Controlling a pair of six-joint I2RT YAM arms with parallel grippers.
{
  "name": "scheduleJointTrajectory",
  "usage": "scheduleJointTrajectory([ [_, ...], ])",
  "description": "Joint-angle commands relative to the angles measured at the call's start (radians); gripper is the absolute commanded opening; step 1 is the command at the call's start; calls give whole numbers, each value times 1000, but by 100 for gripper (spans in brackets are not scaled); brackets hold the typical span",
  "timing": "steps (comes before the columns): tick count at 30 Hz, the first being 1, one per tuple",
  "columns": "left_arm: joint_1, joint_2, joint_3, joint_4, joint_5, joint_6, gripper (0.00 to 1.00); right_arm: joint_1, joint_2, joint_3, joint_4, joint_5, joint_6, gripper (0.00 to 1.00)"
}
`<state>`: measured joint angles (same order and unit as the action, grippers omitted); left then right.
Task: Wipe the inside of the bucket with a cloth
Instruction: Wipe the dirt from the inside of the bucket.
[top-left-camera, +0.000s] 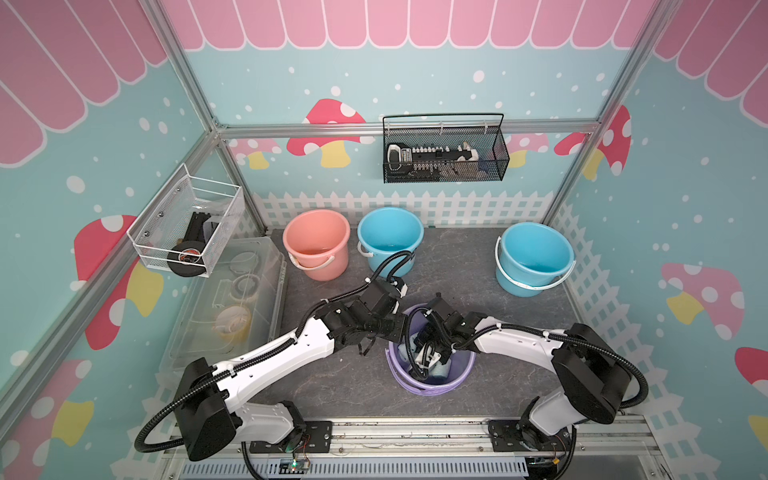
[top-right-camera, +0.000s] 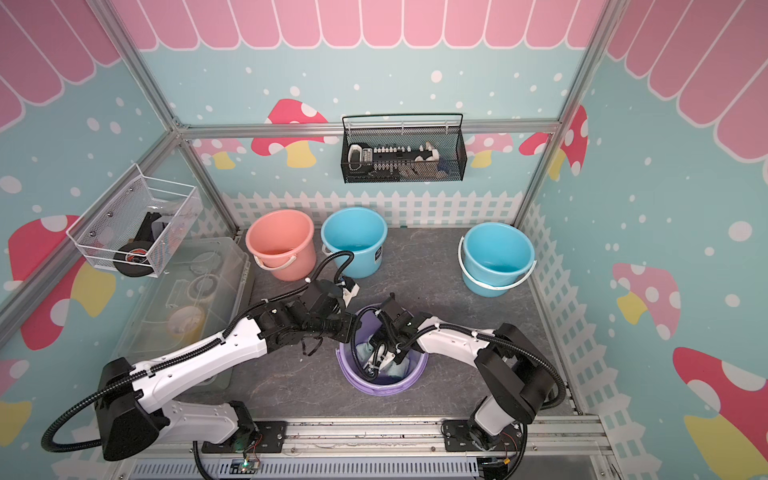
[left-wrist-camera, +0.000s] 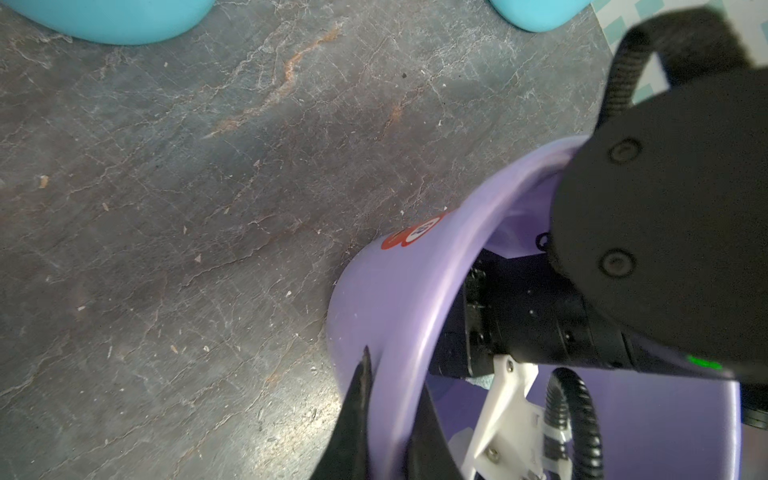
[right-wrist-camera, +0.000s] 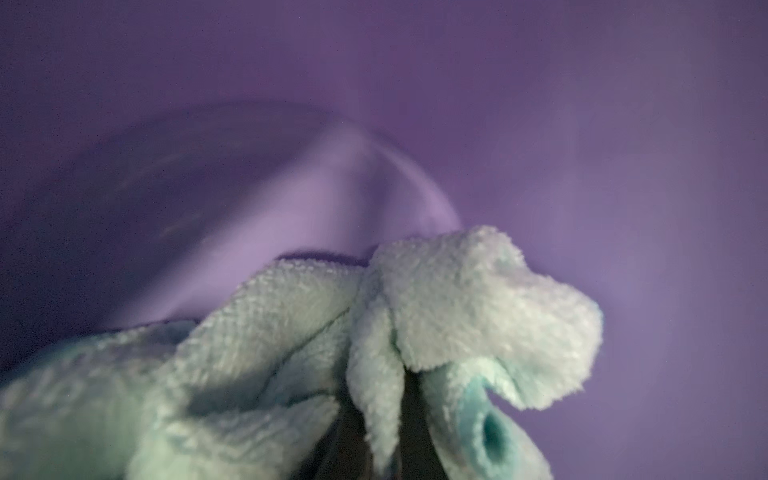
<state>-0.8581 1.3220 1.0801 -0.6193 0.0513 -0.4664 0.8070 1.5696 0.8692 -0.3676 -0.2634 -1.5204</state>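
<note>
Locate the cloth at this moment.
In a top view the cloth sits bunched inside the purple bucket, front centre, nearer than the three other buckets; the right gripper is shut on it.

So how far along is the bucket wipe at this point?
Done: right gripper has the cloth pinched and down inside the purple bucket, left gripper clamped on its rim. In hand: cloth near the inner wall. Remaining: how much is wiped doesn't show; withdrawing comes after.
</note>
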Motion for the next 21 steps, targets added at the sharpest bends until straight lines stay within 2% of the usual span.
scheduleJointTrajectory([
  [1,-12,-51,27,84,7,13,0,14,20,36,-162,-102,55,0],
  [6,-12,-54,22,81,1,18,0,14,-72,52,-165,-43,59,0],
  [13,-12,-36,29,83,8,27,0,14,-233,73,-154,55,-4,0],
  [21,-12,-27,35,66,25,45,0,24,-324,138,-94,183,-178,0],
])
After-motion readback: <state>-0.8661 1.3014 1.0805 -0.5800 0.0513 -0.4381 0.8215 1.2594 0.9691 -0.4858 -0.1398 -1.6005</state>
